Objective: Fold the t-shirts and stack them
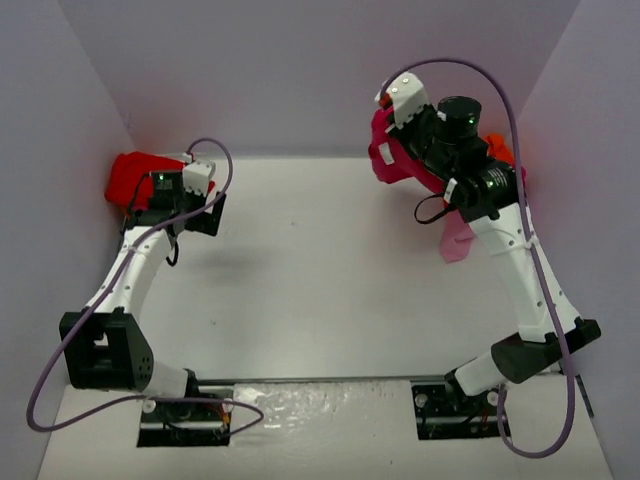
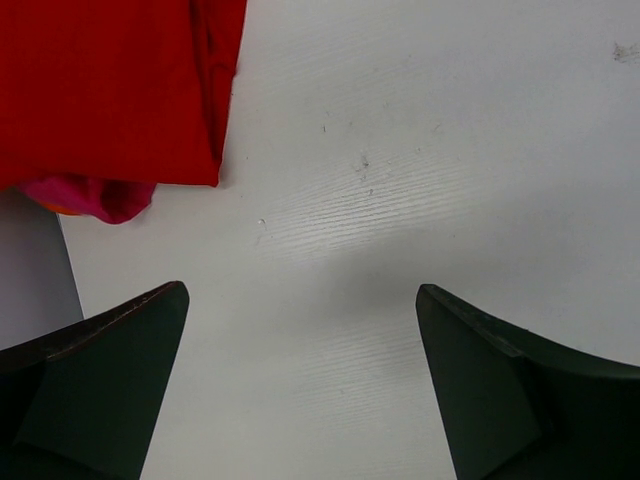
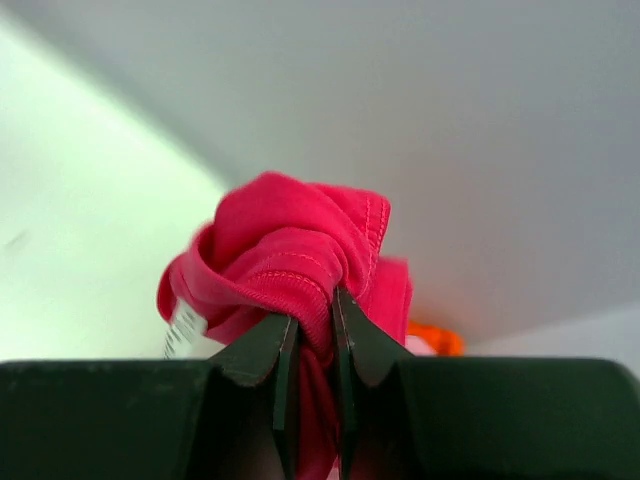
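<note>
At the far left of the table lies a bright red t-shirt [image 1: 125, 178] [image 2: 110, 90], folded flat. A magenta cloth edge [image 2: 105, 197] sticks out from under it. My left gripper [image 1: 208, 214] [image 2: 302, 292] hovers just right of it, open, with only bare table between its fingers. At the back right my right gripper [image 1: 398, 140] [image 3: 313, 315] is raised and shut on a bunched fold of the crimson-magenta t-shirt [image 1: 383, 152] [image 3: 290, 240]. A pale pink t-shirt [image 1: 456, 238] shows below that arm. An orange t-shirt [image 1: 500, 150] [image 3: 436, 340] peeks out behind it.
Grey walls [image 1: 300, 70] close in the white table [image 1: 320, 260] at the back and on both sides. The arm bases [image 1: 185, 410] sit at the near edge. A white label [image 3: 185, 325] hangs from the held shirt.
</note>
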Motion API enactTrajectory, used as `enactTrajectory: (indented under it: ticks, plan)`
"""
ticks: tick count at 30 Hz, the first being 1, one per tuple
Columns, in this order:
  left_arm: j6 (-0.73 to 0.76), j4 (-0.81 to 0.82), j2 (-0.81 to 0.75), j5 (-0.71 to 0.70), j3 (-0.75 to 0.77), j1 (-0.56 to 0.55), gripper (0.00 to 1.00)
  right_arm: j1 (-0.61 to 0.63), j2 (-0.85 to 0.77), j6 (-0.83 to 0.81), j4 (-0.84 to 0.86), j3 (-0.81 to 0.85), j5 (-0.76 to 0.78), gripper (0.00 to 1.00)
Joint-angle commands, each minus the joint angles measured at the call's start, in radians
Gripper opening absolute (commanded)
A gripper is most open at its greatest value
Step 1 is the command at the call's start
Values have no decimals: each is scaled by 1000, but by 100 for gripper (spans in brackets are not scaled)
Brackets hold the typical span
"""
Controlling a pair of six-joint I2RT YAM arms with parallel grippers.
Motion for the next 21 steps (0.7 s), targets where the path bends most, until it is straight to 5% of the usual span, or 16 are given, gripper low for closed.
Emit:
enactTrajectory:
  ticks: [1, 3, 6, 8, 16, 21]
  plan:
    - [-6, 49, -76, -2, 9, -5, 97, 79, -9, -35, -274, -244, -333, 9]
    - [-6, 55, -84, -7, 0, -4, 97, 123, -12, -64, -347, -325, -316, 13]
    - [-4, 71, -92, -11, -20, -4, 97, 167, 2, -95, -374, -393, -231, 54]
    - [-4, 76, -91, -9, -23, -4, 97, 168, 19, -99, -369, -414, -147, 95]
    - [18, -32, -72, 182, 42, -26, 97, -8, 2, -55, -145, -458, 8, 100]
    - [126, -131, -49, 234, 53, -179, 97, -196, 24, -38, -43, -503, 108, 100]
